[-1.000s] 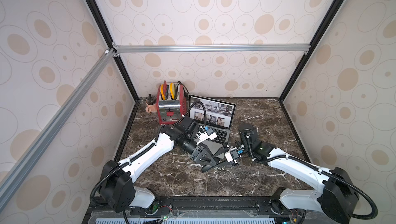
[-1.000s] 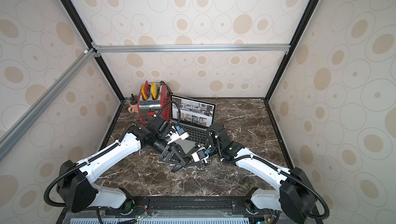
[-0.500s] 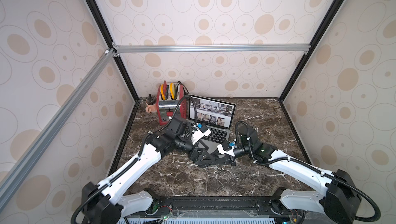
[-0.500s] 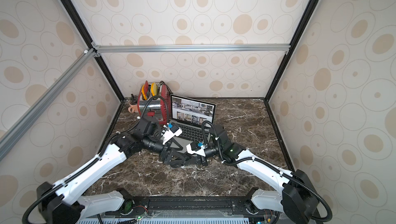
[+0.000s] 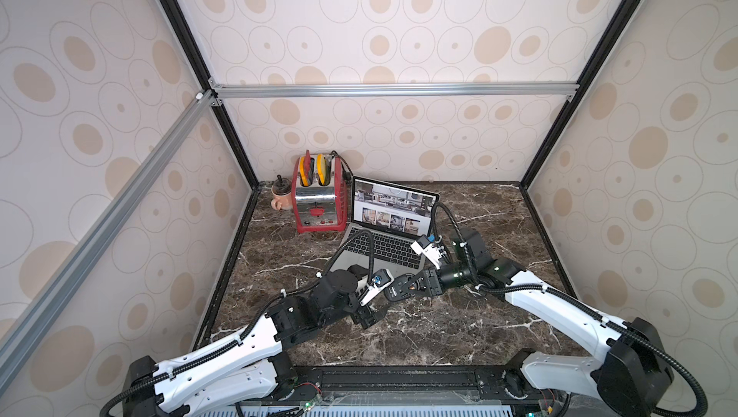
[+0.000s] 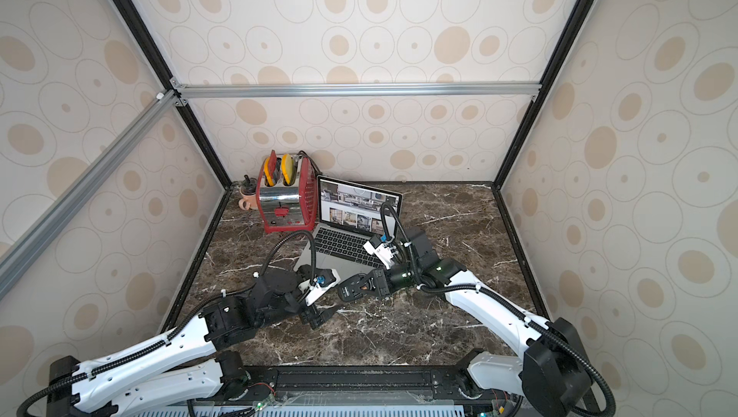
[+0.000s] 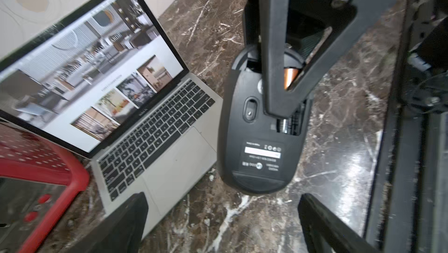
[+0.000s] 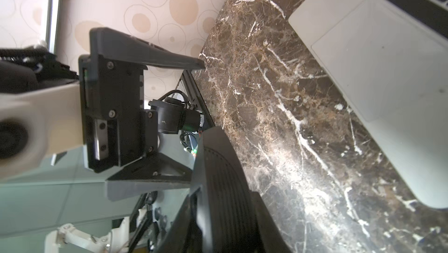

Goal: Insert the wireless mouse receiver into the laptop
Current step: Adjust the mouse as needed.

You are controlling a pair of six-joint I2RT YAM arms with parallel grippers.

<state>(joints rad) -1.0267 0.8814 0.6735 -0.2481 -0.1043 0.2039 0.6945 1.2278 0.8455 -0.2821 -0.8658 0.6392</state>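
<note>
Receiver retrieval seems in hand: the right gripper [image 5: 395,290] clamps the black wireless mouse [image 7: 257,142], battery bay [image 7: 289,108] uncovered, near the open laptop [image 5: 389,251] on the marble table [image 5: 459,327]. The left gripper [image 7: 221,198] hangs wide apart, empty, just short of the mouse. Next it must pinch the bay's metal stub [image 7: 284,126], likely the receiver.

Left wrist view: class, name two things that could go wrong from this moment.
The mouse, underside up in the right fingers, could slip, since the open left fingers give no support. A finger covers the open battery bay, and a metal stub, likely the receiver, shows just past its tip, so pinching it may fail.
</note>
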